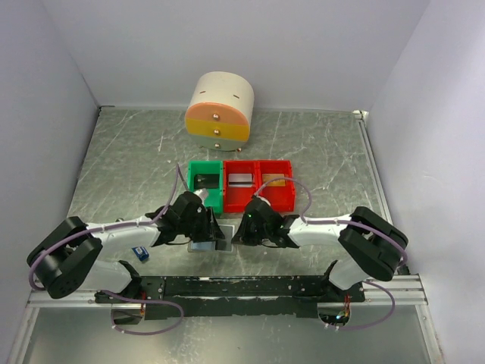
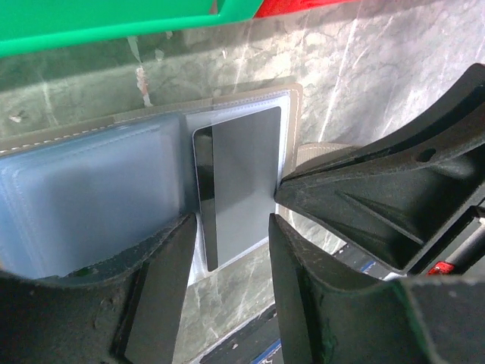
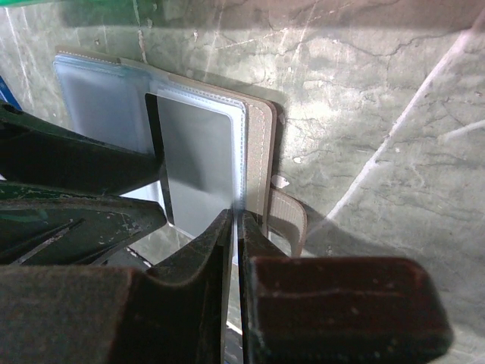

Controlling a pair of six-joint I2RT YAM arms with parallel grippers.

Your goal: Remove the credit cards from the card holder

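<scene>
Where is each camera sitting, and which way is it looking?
Top camera: high behind the arms, looking down at the table; both arms and the card holder show.
Left wrist camera: on the left arm, looking past its open left pincer at a grey card.
Right wrist camera: on the right arm, looking past the right pincer, which pinches the holder's edge.
Both wrist views share that card and holder.

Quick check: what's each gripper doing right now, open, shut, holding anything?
Left gripper: open, jaws either side of the dark credit card.
Right gripper: shut on the card holder, at its pocket edge.
</scene>
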